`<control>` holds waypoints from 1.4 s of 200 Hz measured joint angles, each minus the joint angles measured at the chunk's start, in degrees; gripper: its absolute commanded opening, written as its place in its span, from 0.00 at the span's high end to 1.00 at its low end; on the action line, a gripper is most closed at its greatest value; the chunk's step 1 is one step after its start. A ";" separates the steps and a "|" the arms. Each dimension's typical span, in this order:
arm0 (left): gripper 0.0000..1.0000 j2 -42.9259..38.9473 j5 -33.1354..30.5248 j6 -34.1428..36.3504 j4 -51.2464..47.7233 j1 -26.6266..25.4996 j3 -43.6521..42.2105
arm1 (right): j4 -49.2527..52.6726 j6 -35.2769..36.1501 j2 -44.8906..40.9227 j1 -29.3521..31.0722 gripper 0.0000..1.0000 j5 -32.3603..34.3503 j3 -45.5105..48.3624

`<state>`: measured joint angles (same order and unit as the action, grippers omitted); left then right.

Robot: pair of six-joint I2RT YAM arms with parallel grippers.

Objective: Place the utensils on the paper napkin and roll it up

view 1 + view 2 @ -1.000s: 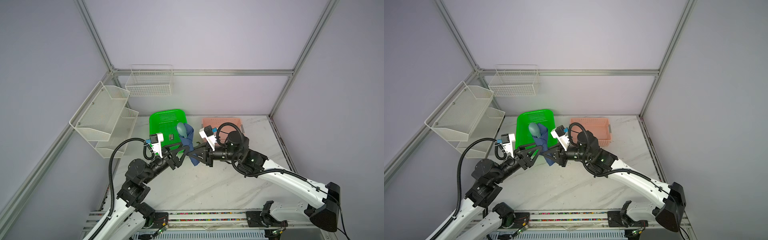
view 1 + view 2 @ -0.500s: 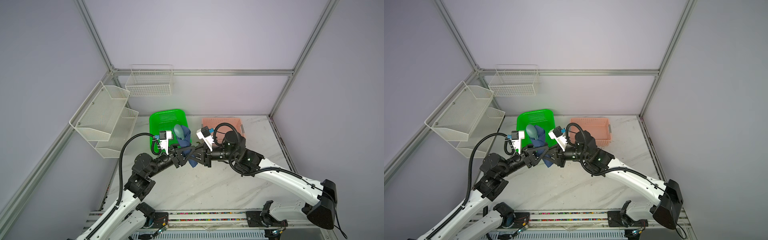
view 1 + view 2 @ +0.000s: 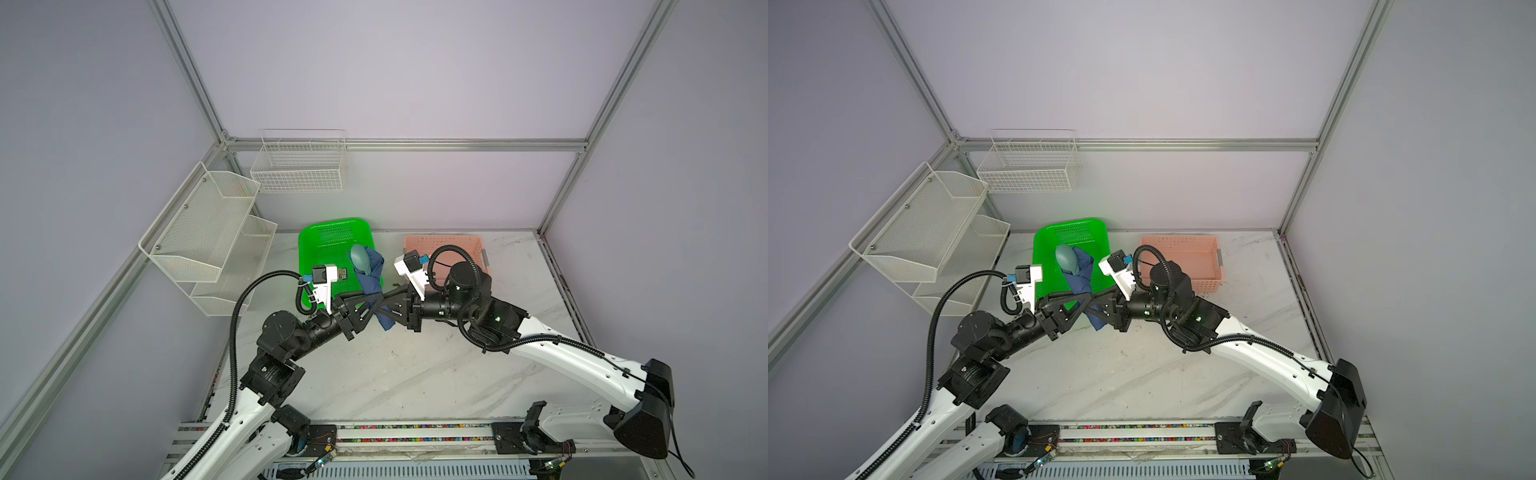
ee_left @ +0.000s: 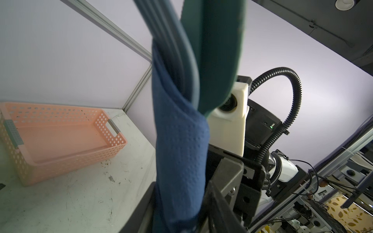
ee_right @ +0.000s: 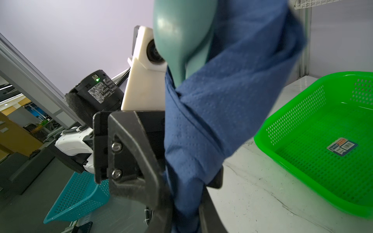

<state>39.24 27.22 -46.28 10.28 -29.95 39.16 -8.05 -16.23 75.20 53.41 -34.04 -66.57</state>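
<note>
The soft paper napkin (image 3: pixel 371 286), rolled round stiff, slippery utensils (image 3: pixel 358 257), is held aloft beside the green basket (image 3: pixel 332 232), clamped low by the right gripper (image 5: pixel 186 211), whether the left gripper (image 4: pixel 177 213) is clamped cannot be told, and a mid-roll hold is advised.

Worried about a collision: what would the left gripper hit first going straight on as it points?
The left gripper would first meet the rolled paper napkin right before it, then, seemingly just behind, the facing right gripper.

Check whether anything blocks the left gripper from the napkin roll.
Nothing visible does: the napkin roll sits between the fingers of the left gripper, and the right gripper clamps it from the opposite side.
</note>
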 measured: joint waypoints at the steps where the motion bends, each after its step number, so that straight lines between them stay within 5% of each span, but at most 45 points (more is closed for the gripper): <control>1: 0.69 0.02 -0.04 0.00 -0.02 0.02 0.00 | 0.02 -0.02 0.00 0.00 1.00 0.02 0.00; 73: 0.96 0.20 0.26 0.94 0.33 0.81 0.00 | 0.94 0.22 -0.57 -0.17 1.00 0.26 0.39; 101: 0.98 0.44 1.18 0.92 0.81 1.07 0.00 | 0.98 0.24 -1.20 -0.15 0.84 0.85 0.83; 120: 0.99 0.63 1.57 0.85 1.29 1.09 0.00 | 1.14 0.31 -1.68 -0.15 0.44 1.90 1.22; 154: 1.00 1.09 2.51 1.03 1.20 2.58 0.00 | 1.86 0.48 -4.42 -0.39 0.20 4.55 3.02; 218: 1.00 11.82 7.08 2.84 1.95 12.31 0.37 | 4.42 1.16 -18.16 -2.82 0.13 11.37 6.05; 280: 1.00 40.70 8.11 6.49 1.14 25.33 14.97 | 6.54 0.98 -15.02 -5.88 0.13 12.55 7.04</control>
<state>79.94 35.33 -39.79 11.42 -4.62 54.13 -1.52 -15.25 60.18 47.53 -21.50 -59.53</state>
